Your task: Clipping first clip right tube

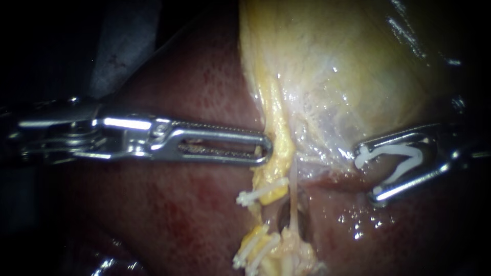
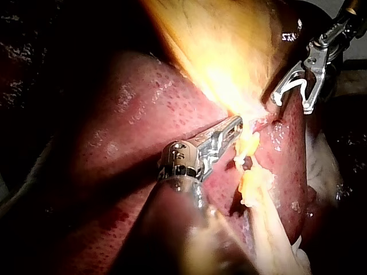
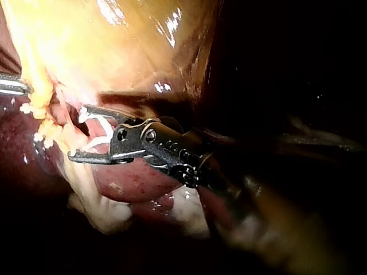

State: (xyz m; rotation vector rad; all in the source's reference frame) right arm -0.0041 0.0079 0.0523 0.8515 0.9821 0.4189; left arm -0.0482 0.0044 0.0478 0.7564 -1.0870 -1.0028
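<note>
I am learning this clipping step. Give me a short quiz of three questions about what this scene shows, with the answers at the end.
1. Choose one. Between its jaws the right instrument holds: A) a white clip; B) a needle; C) nothing at all.
2. True or false: the thin tube bears no clip yet.
3. Fill in: the yellow strip beside that tube carries ____ placed clips.

Key: 1 A; 2 true; 3 three.
</note>
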